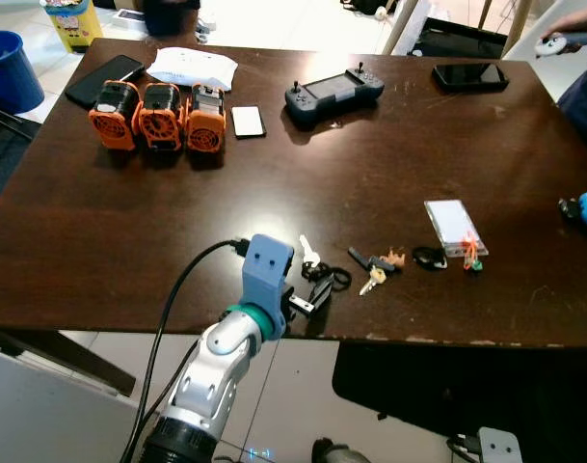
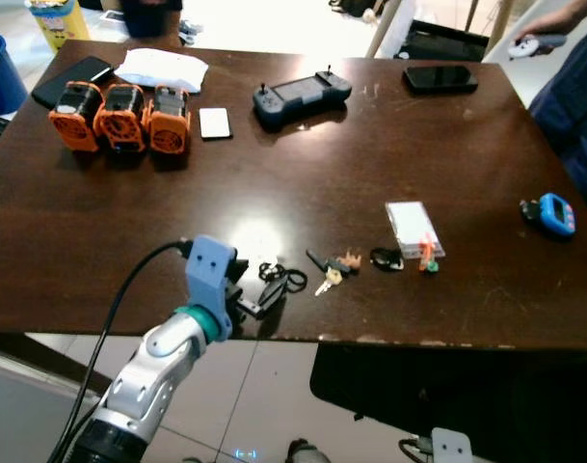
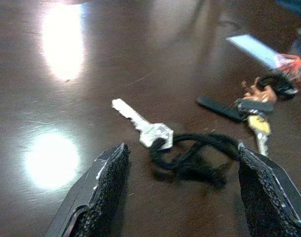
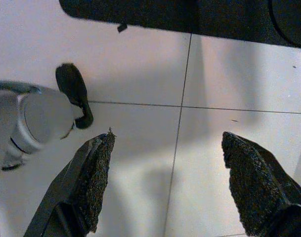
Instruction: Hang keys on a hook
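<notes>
A silver key (image 3: 143,127) on a black cord loop (image 3: 195,157) lies near the front edge of the dark wooden table (image 1: 303,183). My left gripper (image 3: 180,150) is open, low over the table, its fingers (image 3: 107,180) on either side of the cord without touching it. In the left eye view the gripper (image 1: 308,293) sits just in front of the same key (image 1: 310,257). To the right lies a second bunch of keys (image 1: 375,265) with a black fob, a gold key and a small figure. My right gripper (image 4: 169,138) hangs open over the tiled floor.
A clear card holder (image 1: 455,227) and a black ring (image 1: 428,258) lie right of the keys. At the back are three orange battery packs (image 1: 158,116), a white card (image 1: 248,121), a handheld controller (image 1: 332,94) and two phones. A blue device (image 1: 584,209) sits at the right edge, near a person.
</notes>
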`<state>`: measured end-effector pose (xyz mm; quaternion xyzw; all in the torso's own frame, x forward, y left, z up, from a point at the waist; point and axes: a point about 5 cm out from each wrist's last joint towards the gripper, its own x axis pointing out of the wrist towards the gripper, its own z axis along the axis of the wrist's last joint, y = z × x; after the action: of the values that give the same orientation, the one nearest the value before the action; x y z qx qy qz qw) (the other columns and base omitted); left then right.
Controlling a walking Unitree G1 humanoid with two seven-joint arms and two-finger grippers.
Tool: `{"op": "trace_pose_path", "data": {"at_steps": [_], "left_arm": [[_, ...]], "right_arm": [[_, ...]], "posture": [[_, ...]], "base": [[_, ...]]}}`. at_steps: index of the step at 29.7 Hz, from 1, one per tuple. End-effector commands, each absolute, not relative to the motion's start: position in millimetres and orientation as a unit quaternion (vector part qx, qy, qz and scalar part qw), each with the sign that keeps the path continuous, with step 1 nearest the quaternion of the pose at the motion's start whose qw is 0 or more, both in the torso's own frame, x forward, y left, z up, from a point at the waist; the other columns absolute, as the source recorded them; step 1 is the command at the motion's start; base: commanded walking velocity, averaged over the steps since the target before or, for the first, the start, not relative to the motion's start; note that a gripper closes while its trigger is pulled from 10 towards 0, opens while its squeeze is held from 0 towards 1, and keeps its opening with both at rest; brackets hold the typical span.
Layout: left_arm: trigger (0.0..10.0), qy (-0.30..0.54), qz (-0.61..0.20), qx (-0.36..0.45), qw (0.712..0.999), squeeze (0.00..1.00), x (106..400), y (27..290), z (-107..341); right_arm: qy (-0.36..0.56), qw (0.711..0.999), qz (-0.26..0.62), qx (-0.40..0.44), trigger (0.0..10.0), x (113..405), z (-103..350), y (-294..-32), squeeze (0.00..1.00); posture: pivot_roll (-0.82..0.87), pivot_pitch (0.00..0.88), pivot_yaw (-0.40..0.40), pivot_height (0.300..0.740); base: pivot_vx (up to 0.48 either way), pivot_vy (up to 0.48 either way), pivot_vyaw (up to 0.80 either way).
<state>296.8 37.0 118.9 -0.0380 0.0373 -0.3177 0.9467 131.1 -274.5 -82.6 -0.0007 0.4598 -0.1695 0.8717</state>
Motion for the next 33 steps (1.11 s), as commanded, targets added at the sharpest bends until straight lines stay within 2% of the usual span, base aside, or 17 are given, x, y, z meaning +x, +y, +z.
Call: {"op": "trace_pose_path", "data": {"at_steps": [1,6,7,8,33], "left_arm": [[10.0,0.071,-0.328,-0.036,0.941,0.00,290.5,31.3,105.4],[10.0,0.068,-0.330,-0.029,0.941,0.00,288.5,25.9,106.0],[4.7,0.069,-0.324,-0.018,0.943,0.00,288.0,25.4,104.5],[0.0,0.069,-0.318,-0.002,0.946,0.00,288.1,26.4,102.8],[0.0,0.053,-0.307,0.085,0.947,0.00,293.1,36.4,101.3]], "right_arm": [[0.476,0.863,-0.170,-0.004,10.0,118.0,-86.3,-276.5,0.00],[0.479,0.862,-0.165,-0.009,10.0,114.1,-87.2,-276.9,0.00],[0.481,0.861,-0.165,-0.011,10.0,111.4,-87.5,-277.7,0.00],[0.482,0.860,-0.165,-0.012,10.0,109.7,-87.8,-278.3,0.00],[0.473,0.865,-0.170,-0.013,10.0,114.0,-85.4,-280.5,0.00]], "posture": [[-0.01,0.235,0.045,0.740],[-0.01,0.252,0.047,0.740],[-0.02,0.256,0.048,0.740],[-0.02,0.260,0.051,0.740],[-0.03,0.250,0.048,0.740]], "base": [[0.000,0.000,0.00],[0.000,0.000,0.00],[0.000,0.000,0.00],[0.000,0.000,0.00],[0.000,0.000,0.00]]}}
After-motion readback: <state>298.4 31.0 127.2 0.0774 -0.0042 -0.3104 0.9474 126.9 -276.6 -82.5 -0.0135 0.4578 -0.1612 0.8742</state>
